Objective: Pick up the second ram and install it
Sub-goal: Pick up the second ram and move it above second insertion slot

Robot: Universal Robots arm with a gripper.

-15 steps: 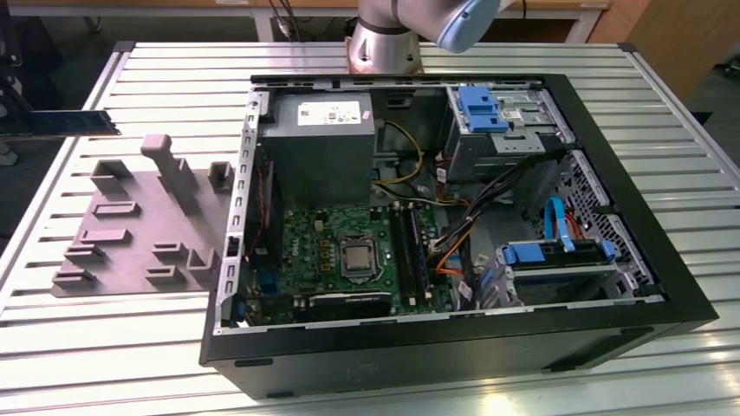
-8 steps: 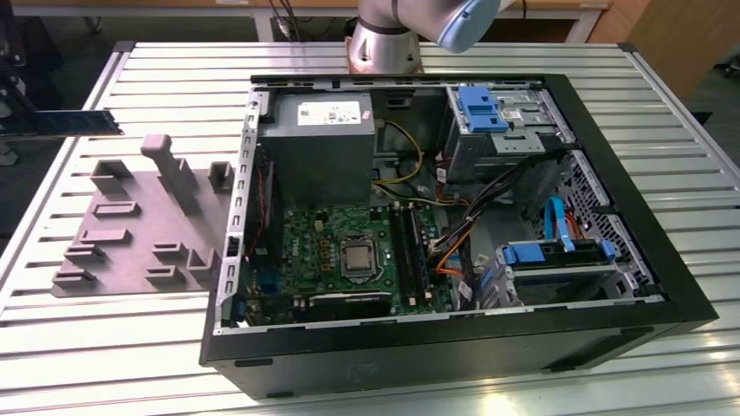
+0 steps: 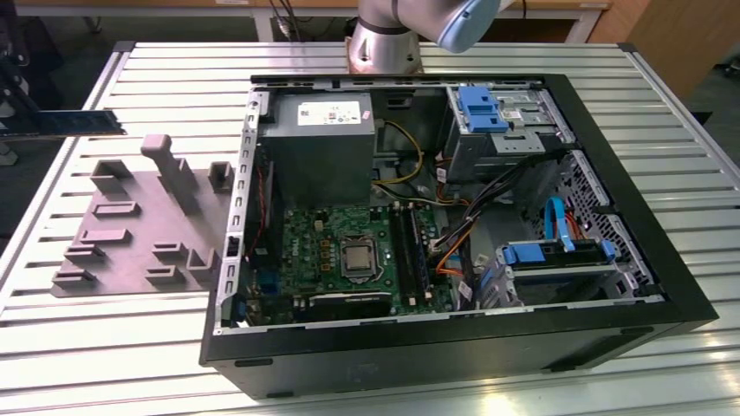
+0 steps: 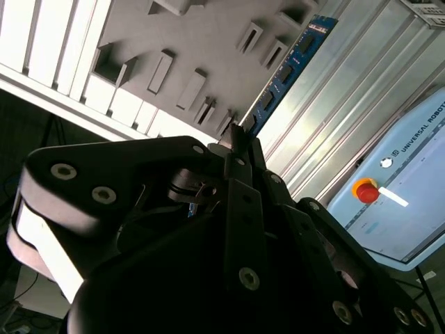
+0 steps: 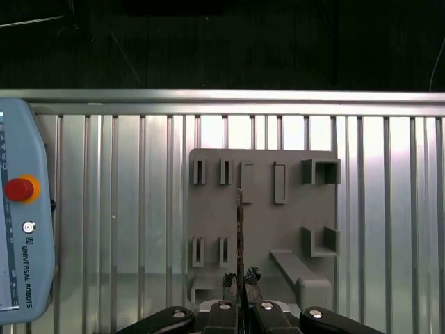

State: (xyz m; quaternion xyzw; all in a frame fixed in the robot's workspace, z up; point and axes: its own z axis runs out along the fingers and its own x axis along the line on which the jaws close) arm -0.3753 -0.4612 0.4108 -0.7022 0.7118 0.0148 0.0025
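The second ram [image 3: 72, 123] is a thin dark blue stick with a row of chips, hanging in the air at the exterior view's far left, above the table beyond the grey holder plate [image 3: 139, 225]. My gripper [image 5: 240, 284] is shut on one end of it. In the first wrist view the second ram [image 5: 240, 226] appears edge-on over the holder plate [image 5: 261, 209]. The second wrist view has the second ram [image 4: 285, 73] sticking out from my gripper [image 4: 235, 142]. The long black sockets [image 3: 411, 251] lie on the green circuit board [image 3: 329, 247] inside the open computer case.
The black computer case [image 3: 463, 342] lies open on the slatted metal table [image 3: 116, 347], with cables, blue drive bays and a grey power supply [image 3: 318, 139] inside. The arm's base [image 3: 387, 39] stands behind the case. A teach pendant [image 5: 24, 229] with a red button rests on the table.
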